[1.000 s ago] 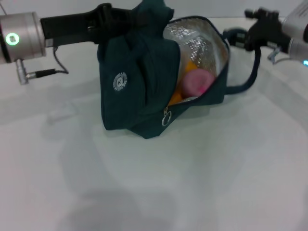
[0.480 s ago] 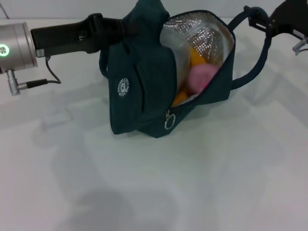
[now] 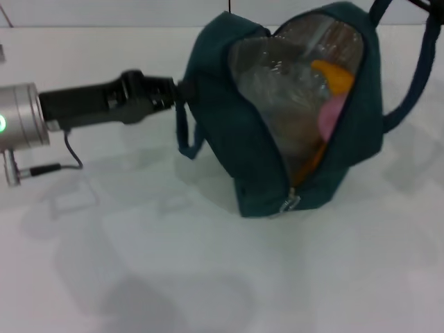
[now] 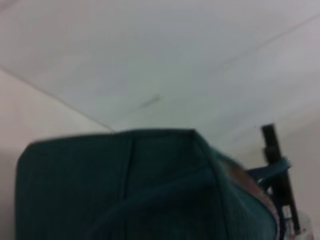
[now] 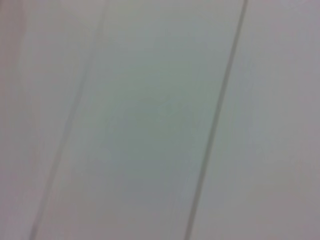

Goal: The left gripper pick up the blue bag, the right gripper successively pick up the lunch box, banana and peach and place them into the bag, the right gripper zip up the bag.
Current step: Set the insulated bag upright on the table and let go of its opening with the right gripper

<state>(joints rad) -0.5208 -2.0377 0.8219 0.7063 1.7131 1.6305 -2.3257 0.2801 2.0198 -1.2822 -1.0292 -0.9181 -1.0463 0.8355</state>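
Zipping comes next, so the bag (image 3: 229,104) — upright on the table (image 3: 208,277), mouth open, banana (image 3: 331,75) and peach (image 3: 331,118) inside — should be kept taut by the left gripper (image 3: 182,92), clenched on its side, while the puller (image 3: 290,203) is sought.

Readable text: none in any of the views.
Bag (image 3: 229,104): its dark teal side shows no emblem or lettering from the head view.
Left gripper (image 3: 182,94): black body and silver wrist carry no legible marking; only a green glow at the wrist edge.
Left wrist view: a small pale tag (image 4: 286,213) sits on a black bar beside the bag, too blurred to read.
Right wrist view: plain pale surface with lines, no writing.
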